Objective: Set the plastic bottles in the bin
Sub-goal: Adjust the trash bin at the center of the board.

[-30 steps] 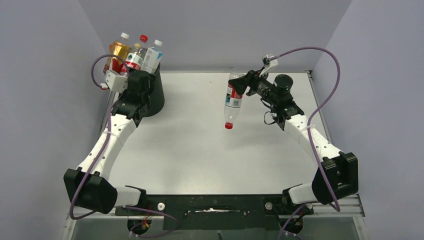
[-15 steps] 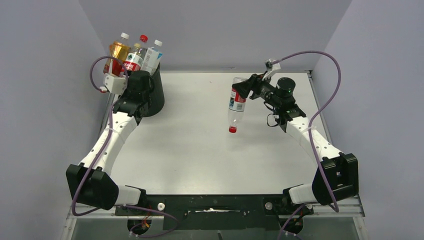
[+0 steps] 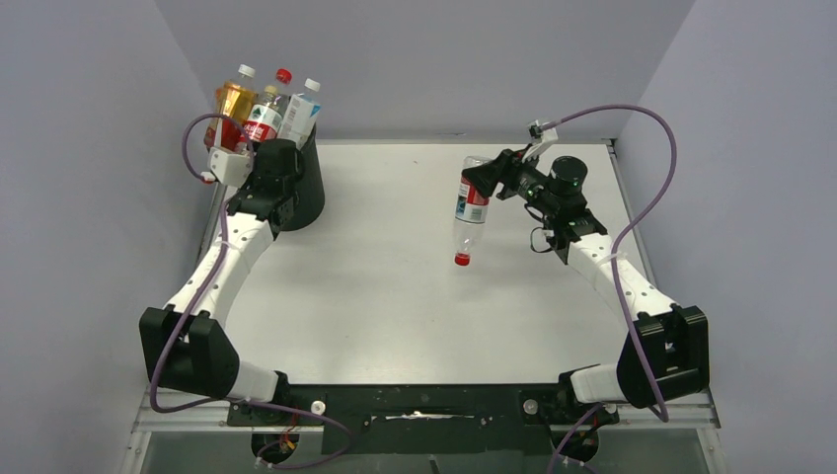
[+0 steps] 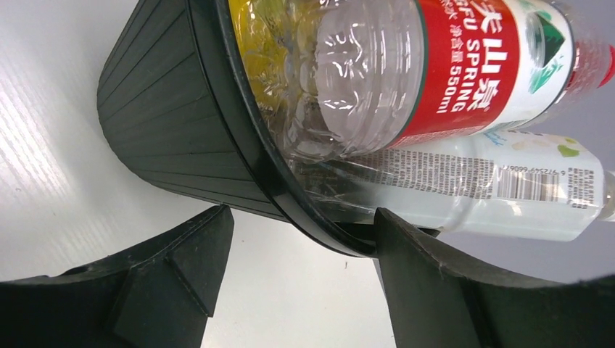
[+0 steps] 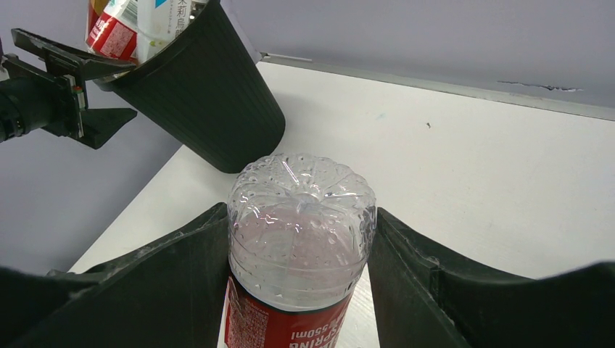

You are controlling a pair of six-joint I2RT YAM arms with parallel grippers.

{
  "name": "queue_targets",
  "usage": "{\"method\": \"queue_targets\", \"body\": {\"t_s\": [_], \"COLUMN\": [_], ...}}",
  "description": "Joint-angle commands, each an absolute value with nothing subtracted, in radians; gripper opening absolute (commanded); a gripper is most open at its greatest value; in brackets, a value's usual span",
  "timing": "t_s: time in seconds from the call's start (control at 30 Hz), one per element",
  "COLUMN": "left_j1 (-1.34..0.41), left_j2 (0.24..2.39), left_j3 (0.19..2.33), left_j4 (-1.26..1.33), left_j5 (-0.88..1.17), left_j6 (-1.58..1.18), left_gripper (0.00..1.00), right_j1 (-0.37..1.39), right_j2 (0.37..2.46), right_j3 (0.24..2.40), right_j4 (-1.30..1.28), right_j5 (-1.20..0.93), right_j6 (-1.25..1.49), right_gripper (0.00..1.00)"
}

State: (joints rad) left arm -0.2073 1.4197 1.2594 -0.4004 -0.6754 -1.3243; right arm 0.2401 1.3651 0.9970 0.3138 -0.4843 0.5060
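Observation:
The black bin (image 3: 308, 193) stands tilted at the far left corner. An amber bottle (image 3: 235, 99), a red-labelled one (image 3: 265, 116) and a blue-white one (image 3: 300, 114) stick out of it. My left gripper (image 3: 279, 158) is open at its rim (image 4: 254, 167): the right finger (image 4: 435, 290) touches the rim, while the left finger (image 4: 181, 275) is outside the wall. My right gripper (image 3: 477, 180) is shut on the base of a clear red-labelled bottle (image 3: 470, 205), which hangs cap down above the table. The wrist view shows that bottle (image 5: 299, 225) pinched between both fingers.
The white table (image 3: 375, 296) is walled by grey panels at the back and on both sides. Purple cables loop over both arms. The right wrist view shows the bin (image 5: 210, 94) and my left gripper (image 5: 87, 87) beyond the held bottle.
My right gripper has carried the hanging bottle a little to the right and nearer. The left arm's elbow has shifted; its gripper stays at the bin's rim.

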Motion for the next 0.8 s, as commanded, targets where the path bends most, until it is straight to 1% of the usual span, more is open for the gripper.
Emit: {"method": "queue_targets", "body": {"t_s": [0.0,0.33,0.4,0.53,0.77], "left_j1": [-0.204,-0.179,-0.175,-0.172,-0.154], "left_j2": [1.436,1.438,1.432,1.424,1.422], "left_j3": [1.286,1.278,1.275,1.262,1.261], "left_j4": [-0.349,-0.302,-0.298,-0.286,-0.251], "left_j5": [-0.667,-0.625,-0.614,-0.596,-0.530], "left_j6": [-1.320,-1.281,-1.276,-1.275,-1.257], "left_gripper": [0.69,0.46,0.43,0.40,0.40], "right_j1": [0.227,0.215,0.215,0.212,0.210], "right_j2": [1.321,1.323,1.325,1.331,1.331], "right_j3": [0.994,0.977,0.974,0.974,0.974], "right_j4": [0.396,0.413,0.419,0.423,0.425], "right_j5": [-0.504,-0.515,-0.517,-0.523,-0.528], "right_j6": [0.509,0.518,0.521,0.525,0.526], "right_gripper": [0.41,0.42,0.41,0.41,0.41]}}
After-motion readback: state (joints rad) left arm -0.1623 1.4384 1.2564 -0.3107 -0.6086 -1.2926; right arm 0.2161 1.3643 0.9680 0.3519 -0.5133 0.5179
